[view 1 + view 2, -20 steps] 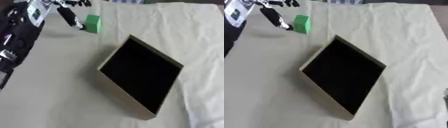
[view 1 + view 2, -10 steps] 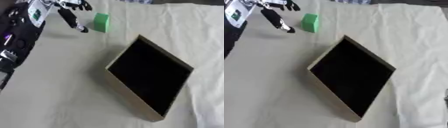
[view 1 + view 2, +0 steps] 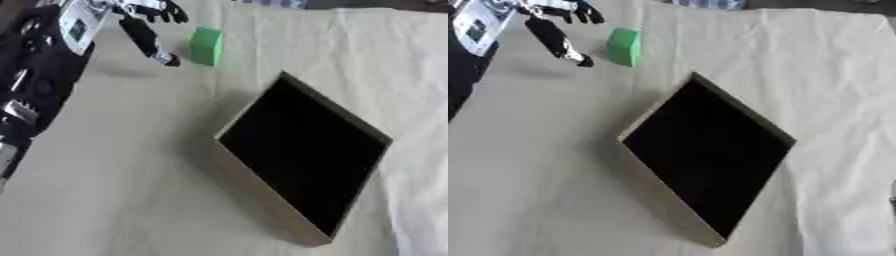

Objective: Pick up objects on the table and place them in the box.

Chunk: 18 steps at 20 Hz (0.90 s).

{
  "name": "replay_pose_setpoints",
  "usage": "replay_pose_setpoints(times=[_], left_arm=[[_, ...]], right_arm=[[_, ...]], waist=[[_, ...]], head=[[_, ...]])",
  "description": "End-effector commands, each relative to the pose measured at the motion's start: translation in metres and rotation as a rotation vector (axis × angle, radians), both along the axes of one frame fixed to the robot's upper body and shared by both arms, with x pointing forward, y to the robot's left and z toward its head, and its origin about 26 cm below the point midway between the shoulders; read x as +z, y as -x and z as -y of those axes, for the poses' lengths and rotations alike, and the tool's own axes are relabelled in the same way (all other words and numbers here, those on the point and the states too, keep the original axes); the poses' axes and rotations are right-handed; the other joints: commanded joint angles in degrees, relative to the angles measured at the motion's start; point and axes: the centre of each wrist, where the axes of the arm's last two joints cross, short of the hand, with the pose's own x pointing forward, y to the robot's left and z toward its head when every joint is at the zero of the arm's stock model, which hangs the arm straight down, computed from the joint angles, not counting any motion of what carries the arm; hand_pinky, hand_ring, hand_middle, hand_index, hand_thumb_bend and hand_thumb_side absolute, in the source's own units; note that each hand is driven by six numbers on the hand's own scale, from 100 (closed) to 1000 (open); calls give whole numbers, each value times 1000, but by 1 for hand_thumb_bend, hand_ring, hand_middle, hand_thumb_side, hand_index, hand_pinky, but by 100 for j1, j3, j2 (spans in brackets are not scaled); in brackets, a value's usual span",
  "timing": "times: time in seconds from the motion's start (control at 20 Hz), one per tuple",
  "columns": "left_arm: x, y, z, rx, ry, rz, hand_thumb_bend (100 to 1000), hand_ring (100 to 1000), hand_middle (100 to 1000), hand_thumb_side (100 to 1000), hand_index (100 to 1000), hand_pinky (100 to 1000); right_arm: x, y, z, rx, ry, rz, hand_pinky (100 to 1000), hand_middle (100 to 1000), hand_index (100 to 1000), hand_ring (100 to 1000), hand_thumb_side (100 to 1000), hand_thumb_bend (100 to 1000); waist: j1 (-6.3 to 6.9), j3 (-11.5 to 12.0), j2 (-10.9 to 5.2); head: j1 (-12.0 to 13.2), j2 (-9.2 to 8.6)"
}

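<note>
Reach was the step in hand, I judged: the left hand (image 3: 144, 20) hung with fingers (image 3: 150, 42) spread and holding nothing just left of the green block (image 3: 206, 46) at the table's (image 3: 105, 180) far side, needing to close on it before the box (image 3: 302, 155).

1. The robot's left hand (image 3: 147, 20) reaches in from the upper left corner, its black arm running down the left edge of the view.
2. Its fingers (image 3: 168, 11) are spread and relaxed, holding nothing, with the thumb (image 3: 560, 42) pointing down toward the tabletop (image 3: 114, 165).
3. The right hand cannot be made out in either view.
</note>
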Motion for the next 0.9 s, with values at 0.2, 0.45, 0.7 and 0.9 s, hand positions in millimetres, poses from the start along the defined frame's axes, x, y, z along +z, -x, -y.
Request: replay_pose_setpoints(times=[0.2,0.45,0.7,0.9], left_arm=[[25,7,5,-12,30,104,458,947,906,393,972,875],[24,6,9,-23,31,101,455,949,906,405,972,876],[20,5,12,-31,23,73,459,949,906,423,971,875],[21,5,14,-39,24,63,452,950,910,421,972,875]], right_arm=[[8,1,-2,20,9,25,638,586,753,663,792,100],[10,0,-3,26,1,30,638,586,753,664,795,100],[11,0,-4,24,-12,36,637,585,752,664,796,100],[12,-1,-6,22,-23,40,636,584,751,663,798,100]], waist=[[21,-61,-70],[24,-100,2],[12,-106,76],[-7,-83,139]], head=[[29,-127],[72,-213],[109,-251],[128,-296]])
